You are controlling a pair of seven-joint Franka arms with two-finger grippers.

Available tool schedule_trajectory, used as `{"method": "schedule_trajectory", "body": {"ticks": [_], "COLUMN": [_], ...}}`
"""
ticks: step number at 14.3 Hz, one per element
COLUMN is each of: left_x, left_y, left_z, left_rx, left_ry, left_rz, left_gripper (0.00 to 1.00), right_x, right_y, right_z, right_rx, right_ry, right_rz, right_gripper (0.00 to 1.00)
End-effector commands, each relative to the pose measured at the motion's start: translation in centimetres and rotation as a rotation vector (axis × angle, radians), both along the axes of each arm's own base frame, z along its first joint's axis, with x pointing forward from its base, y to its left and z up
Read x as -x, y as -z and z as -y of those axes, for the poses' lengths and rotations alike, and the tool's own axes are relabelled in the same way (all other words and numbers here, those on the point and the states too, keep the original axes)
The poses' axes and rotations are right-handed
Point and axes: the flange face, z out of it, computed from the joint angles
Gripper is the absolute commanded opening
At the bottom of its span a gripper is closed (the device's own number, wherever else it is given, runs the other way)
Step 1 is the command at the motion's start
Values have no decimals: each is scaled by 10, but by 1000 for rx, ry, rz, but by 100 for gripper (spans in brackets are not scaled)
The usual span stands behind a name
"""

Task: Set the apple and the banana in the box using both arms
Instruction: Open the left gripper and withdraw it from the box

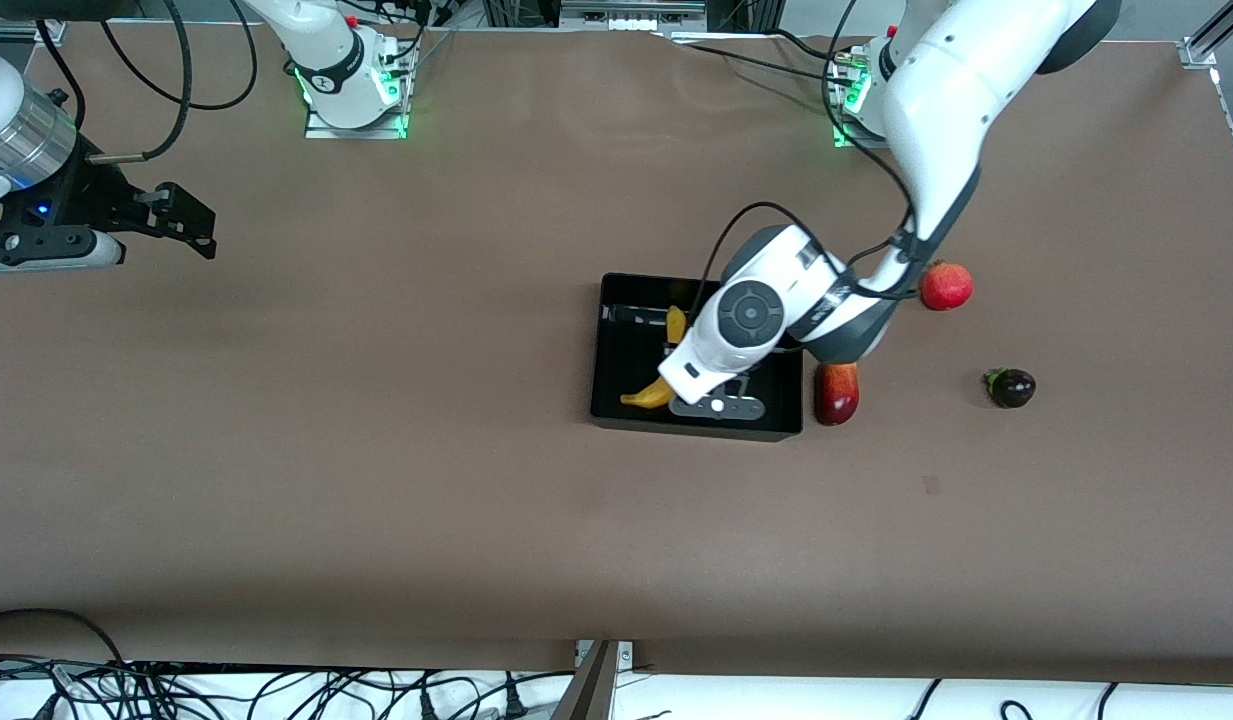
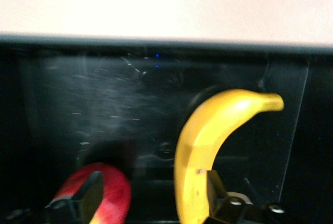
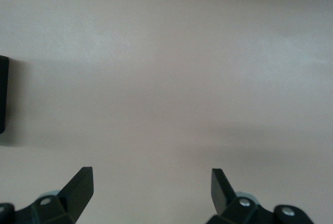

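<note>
Left wrist view: the left tool is seen spread open inside the box, apple and banana lying released there. The right tool waits open over bare counter.

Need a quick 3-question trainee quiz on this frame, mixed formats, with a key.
1. True or false: the banana lies on the table outside the box.
2. Which fruit rests on the table right beside the box, toward the left arm's end? A) the mango B) the round red fruit with the crown tip C) the small dark fruit
3. Fill in: the left gripper is over the box, between the apple and the banana, with its fingers ___.

Key: 1 false, it lies in the box. 2 A. 3 open. The right gripper waits, open, over the table toward the right arm's end.
</note>
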Motion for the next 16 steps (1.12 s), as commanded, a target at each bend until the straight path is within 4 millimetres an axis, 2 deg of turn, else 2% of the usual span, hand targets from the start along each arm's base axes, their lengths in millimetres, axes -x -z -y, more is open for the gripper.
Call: {"method": "schedule_trajectory", "body": {"ticks": [1,3,5,7,8,9,10,11,13,14,16], "left_x": [-16,-30,-38,-40,-36,-33,-26,-16,-2,9,50], "left_y": [-90,-138,-186,-221,-244,-264,-280,-295,-308,-313,-326], "left_z": [-59,-104,-148,-184,-194,-219,-256,-282,-324,-340,-348], "left_rx": [-59,-73,-104,-104,-109,-123,-143,-81,7,-4,-19], "left_ry": [1,32,71,134,190,206,189,167,87,75,97], "left_rz": [68,94,48,-9,13,35,42,49,56,82,165], "left_gripper": [100,100,100,100,100,100,100,100,100,100,100], "right_x": [1,0,1,1,1,1,1,1,1,1,0], "right_y": [-8,-8,-9,-9,-9,-9,-9,-9,-9,-9,-8], "right_z": [-1,0,0,-1,-1,-1,-1,-1,-1,-1,0], "right_rx": [-26,-26,-26,-26,-26,-26,-26,-26,-26,-26,-27], "right_ry": [8,9,6,1,1,3,1,3,3,3,4], "right_rz": [14,17,17,17,15,17,17,18,17,18,18], "right_gripper": [100,100,100,100,100,100,100,100,100,100,100]}}
